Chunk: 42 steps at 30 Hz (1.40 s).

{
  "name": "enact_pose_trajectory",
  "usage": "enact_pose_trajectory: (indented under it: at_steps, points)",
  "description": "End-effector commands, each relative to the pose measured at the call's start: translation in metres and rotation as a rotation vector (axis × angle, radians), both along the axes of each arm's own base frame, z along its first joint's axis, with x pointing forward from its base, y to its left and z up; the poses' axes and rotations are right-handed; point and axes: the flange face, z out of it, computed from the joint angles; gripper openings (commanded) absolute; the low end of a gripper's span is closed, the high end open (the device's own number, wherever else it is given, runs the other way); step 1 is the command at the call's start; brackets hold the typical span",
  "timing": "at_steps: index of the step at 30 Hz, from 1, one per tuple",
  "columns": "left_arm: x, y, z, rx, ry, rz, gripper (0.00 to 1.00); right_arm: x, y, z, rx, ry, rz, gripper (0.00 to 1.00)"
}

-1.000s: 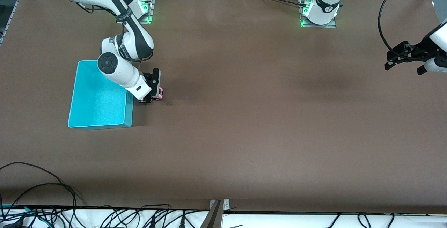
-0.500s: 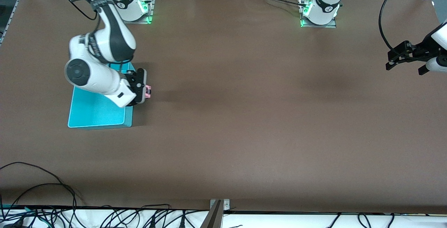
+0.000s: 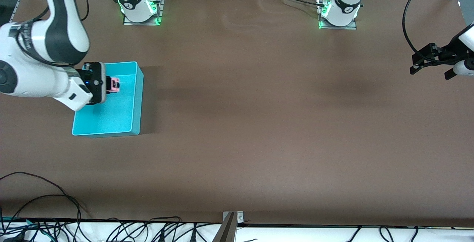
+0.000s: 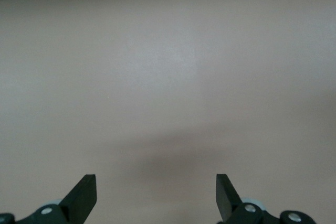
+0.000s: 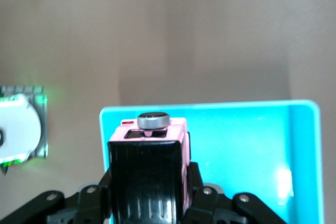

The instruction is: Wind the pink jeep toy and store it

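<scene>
Right gripper (image 3: 111,85) has swung from the table beside the turquoise bin (image 3: 135,103) to over its interior, fingers clenched on the pink jeep toy (image 3: 115,85). Bin floor lies straight below the jeep; release should land inside. Jeep: boxy pink, black roof, spare wheel outward. Left gripper (image 3: 429,59) waits spread, well apart.

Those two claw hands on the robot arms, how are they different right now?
The right gripper is shut on the pink jeep toy; the left gripper is open and holds nothing. The right gripper hangs over the turquoise bin; the left gripper waits over bare table at the left arm's end. Both are black two-finger claws on white arms.
</scene>
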Motion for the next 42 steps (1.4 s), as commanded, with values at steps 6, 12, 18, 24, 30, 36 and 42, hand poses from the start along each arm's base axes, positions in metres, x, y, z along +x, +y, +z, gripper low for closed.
enact_pose_trajectory:
  at_steps: [6, 12, 18, 24, 30, 36, 42]
  points:
    - [0.002, -0.002, 0.007, -0.009, 0.002, -0.002, 1.0, -0.037, -0.05, -0.077, 0.118, 0.033, 0.06, 0.21]
    - [0.002, 0.0, 0.007, -0.009, 0.002, 0.001, 1.0, -0.06, -0.055, -0.127, 0.1, 0.01, 0.041, 0.21]
    - [0.002, 0.0, 0.007, -0.009, 0.002, 0.001, 1.0, -0.088, -0.059, -0.172, 0.077, -0.013, 0.024, 0.21]
    - [0.002, -0.001, 0.007, -0.01, 0.002, 0.003, 1.0, -0.101, -0.062, -0.195, 0.064, -0.012, 0.017, 0.21]
    - [0.001, -0.001, 0.007, -0.01, 0.002, 0.001, 1.0, -0.103, -0.061, -0.198, 0.064, -0.004, 0.018, 0.37]
    - [0.001, 0.0, 0.007, -0.01, 0.002, 0.004, 1.0, -0.104, -0.062, -0.203, 0.063, 0.005, 0.016, 1.0]
    - [0.001, 0.0, 0.007, -0.01, 0.002, 0.004, 1.0, -0.099, -0.061, -0.199, 0.062, -0.007, 0.014, 1.0]
